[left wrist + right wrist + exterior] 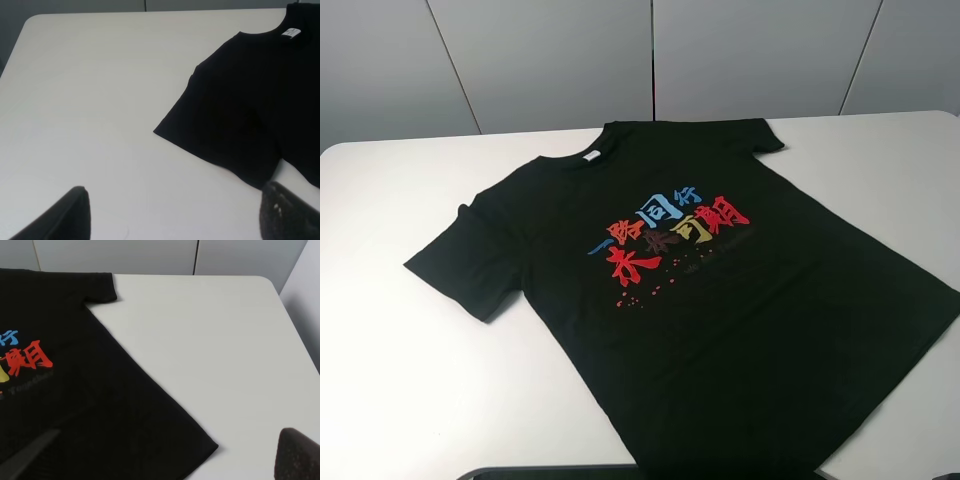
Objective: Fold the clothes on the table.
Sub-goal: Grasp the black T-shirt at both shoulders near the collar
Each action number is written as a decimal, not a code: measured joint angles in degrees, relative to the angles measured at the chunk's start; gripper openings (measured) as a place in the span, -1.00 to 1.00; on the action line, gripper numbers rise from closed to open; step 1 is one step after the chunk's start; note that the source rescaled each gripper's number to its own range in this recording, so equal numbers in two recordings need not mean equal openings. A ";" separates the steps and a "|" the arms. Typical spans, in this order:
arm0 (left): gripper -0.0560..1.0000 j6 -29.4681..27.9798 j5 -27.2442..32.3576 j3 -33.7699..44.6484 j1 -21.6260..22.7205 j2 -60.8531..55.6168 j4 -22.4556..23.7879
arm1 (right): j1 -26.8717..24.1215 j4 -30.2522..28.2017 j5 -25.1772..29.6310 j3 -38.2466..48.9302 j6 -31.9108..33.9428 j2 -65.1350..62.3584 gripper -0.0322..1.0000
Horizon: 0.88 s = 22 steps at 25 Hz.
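The black T-shirt (690,290) lies flat and spread out, chest up, on the white table (400,390), turned at an angle with its collar toward the far left. The red, blue and yellow characters (665,235) and the white neck label (590,156) show. In the left wrist view my left gripper (175,202) is open and empty above bare table, near the shirt's sleeve (225,135). In the right wrist view my right gripper (170,440) is open and empty above the shirt's hem corner (200,445). Neither gripper touches the cloth.
Grey wall panels (650,50) stand behind the table's far edge. The shirt's lower hem reaches the table's near edge (880,450). Bare tabletop lies on the left (90,100) and on the far right (225,340) of the shirt.
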 joint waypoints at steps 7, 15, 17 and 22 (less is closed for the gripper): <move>0.79 0.00 0.00 0.00 0.00 0.00 0.00 | 0.00 0.00 0.00 0.00 0.00 0.00 0.80; 0.79 0.00 0.00 0.00 0.00 0.00 0.00 | 0.00 0.00 0.00 0.00 0.00 0.00 0.80; 0.79 0.00 0.00 0.00 0.00 0.00 0.00 | 0.00 0.00 0.00 0.00 0.00 0.00 0.80; 0.79 0.00 0.00 0.00 0.00 0.00 0.00 | 0.00 0.00 0.00 0.00 0.00 0.00 0.80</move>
